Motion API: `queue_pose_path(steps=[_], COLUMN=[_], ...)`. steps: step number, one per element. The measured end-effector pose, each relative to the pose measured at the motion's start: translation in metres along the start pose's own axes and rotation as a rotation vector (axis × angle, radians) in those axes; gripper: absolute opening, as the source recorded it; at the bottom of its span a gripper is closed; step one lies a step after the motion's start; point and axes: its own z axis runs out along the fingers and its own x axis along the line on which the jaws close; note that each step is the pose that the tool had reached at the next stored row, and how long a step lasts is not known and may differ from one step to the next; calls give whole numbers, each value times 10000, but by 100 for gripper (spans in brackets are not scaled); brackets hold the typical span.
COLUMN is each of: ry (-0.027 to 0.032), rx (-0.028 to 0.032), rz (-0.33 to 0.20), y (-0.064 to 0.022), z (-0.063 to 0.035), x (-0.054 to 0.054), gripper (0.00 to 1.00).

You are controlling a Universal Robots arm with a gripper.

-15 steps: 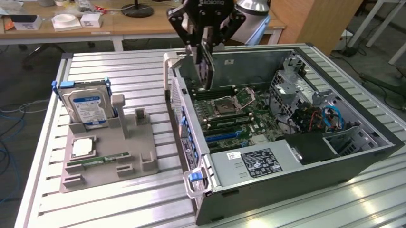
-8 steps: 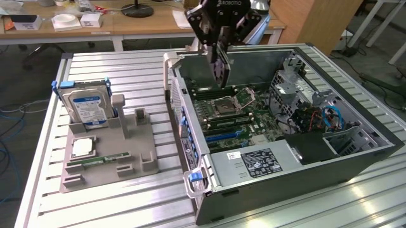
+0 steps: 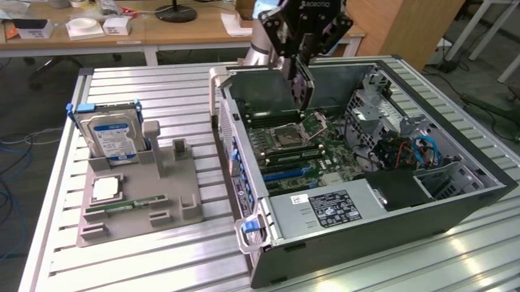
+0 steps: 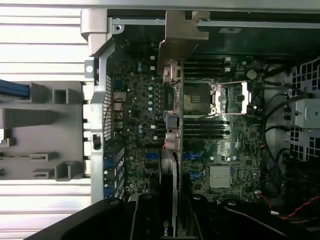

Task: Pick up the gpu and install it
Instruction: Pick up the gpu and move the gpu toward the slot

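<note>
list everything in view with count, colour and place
thin flat black gpu card: one, black, upright above the motherboard
open black metal computer case: one, black, lying on the table
green motherboard: one, green, inside the case
silver hard drive with blue label: one, silver, standing in the tray
grey plastic holder tray: one, grey, exterior view's left of the case
square silver chip: one, silver, on the tray
narrow green memory stick: one, green, on the tray
slatted aluminium table: one, silver, under everything
black robot gripper: one, black, shut on the gpu card

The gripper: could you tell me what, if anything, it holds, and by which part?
The gripper holds the gpu by its upper edge, the card hanging upright above the open computer case.
</note>
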Motion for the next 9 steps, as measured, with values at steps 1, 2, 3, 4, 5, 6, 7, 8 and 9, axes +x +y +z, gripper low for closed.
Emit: queue_pose_path(steps=[1, 2, 3, 4, 5, 6, 7, 8, 9], ry=[0, -1, -1, -1, -2, -2, -3, -3, -4], rx=[0, 1, 1, 1, 0, 0, -1, 0, 0], rz=[0, -1, -2, 0, 0, -3, -2, 1, -2], y=[1, 1, 2, 3, 3, 4, 5, 5, 6], z=[0, 1, 1, 2, 2, 3, 4, 4, 4], x=[-41, -84, -130, -172, -214, -256, -296, -337, -381], gripper=[27, 27, 27, 27, 27, 27, 27, 27, 27])
